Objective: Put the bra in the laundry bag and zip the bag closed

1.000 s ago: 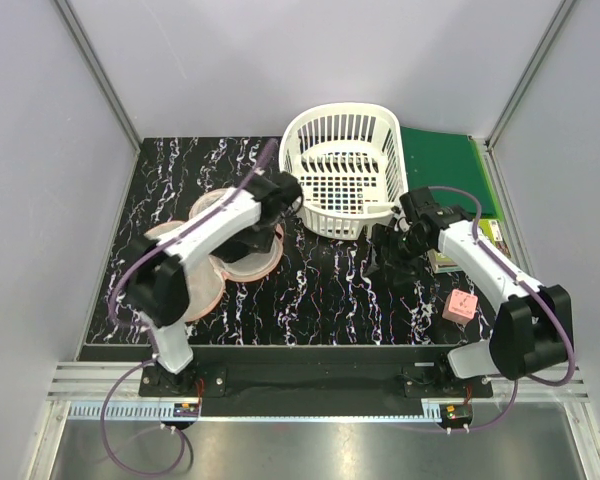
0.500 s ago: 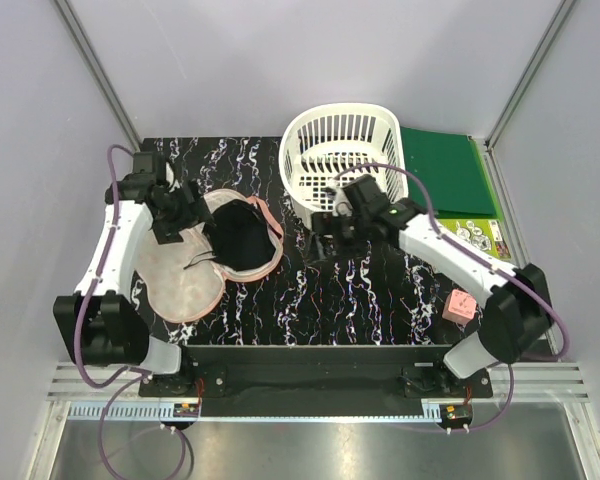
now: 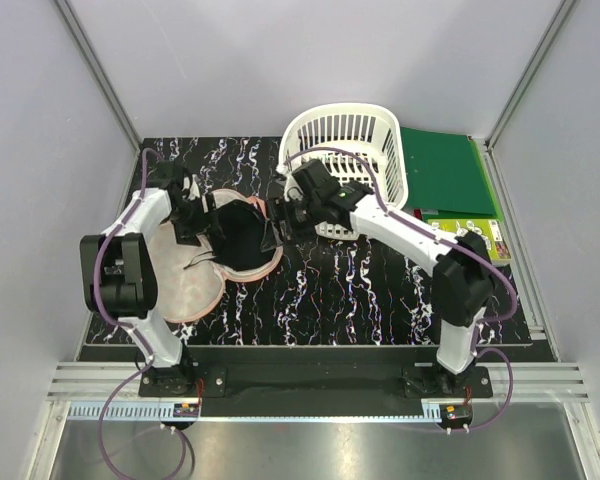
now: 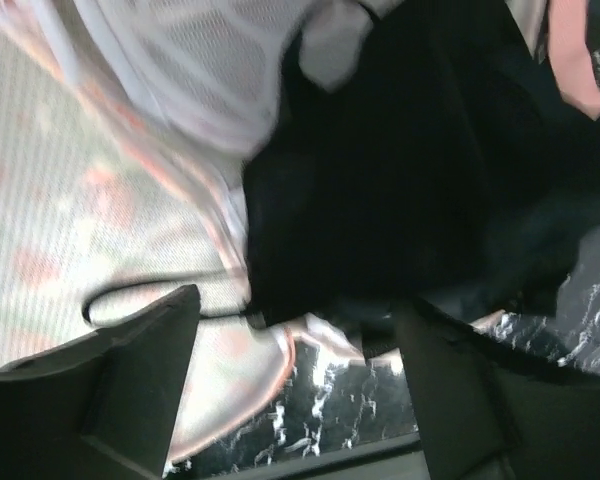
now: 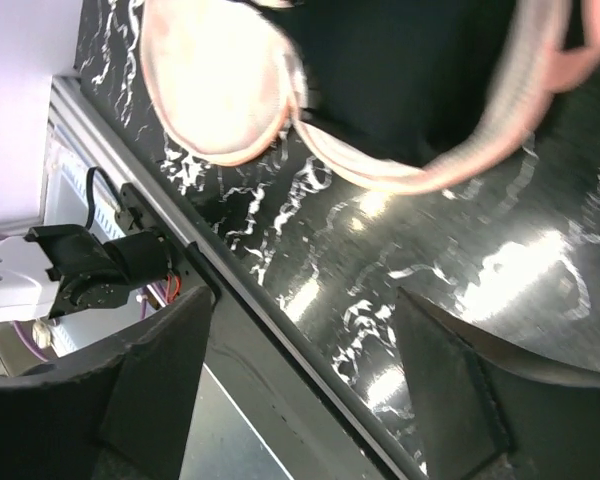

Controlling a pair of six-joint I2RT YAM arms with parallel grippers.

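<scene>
The laundry bag (image 3: 180, 285) lies open on the left of the black marbled table, its peach-pink halves spread flat. The black bra (image 3: 242, 238) rests in the right half, inside the pink rim. My left gripper (image 3: 205, 222) hovers at the bra's left edge, open, with nothing between its fingers (image 4: 130, 385). In the left wrist view the bra (image 4: 410, 170) lies over the pale mesh lining (image 4: 130, 150). My right gripper (image 3: 276, 222) sits at the bag's right rim, open and empty. The right wrist view shows the pink rim (image 5: 380, 175) and the bra (image 5: 400, 70) above its fingers (image 5: 460, 400).
A white slotted basket (image 3: 345, 150) stands at the back, just behind the right arm. A green folder (image 3: 445, 170) and a printed booklet (image 3: 480, 232) lie at the right. The table's front rail (image 5: 230, 320) runs well in front of the right gripper.
The right gripper has swung left from the basket's front to the bag's right rim. The left gripper moved down to the bra's edge. The bra now lies in the opened bag.
</scene>
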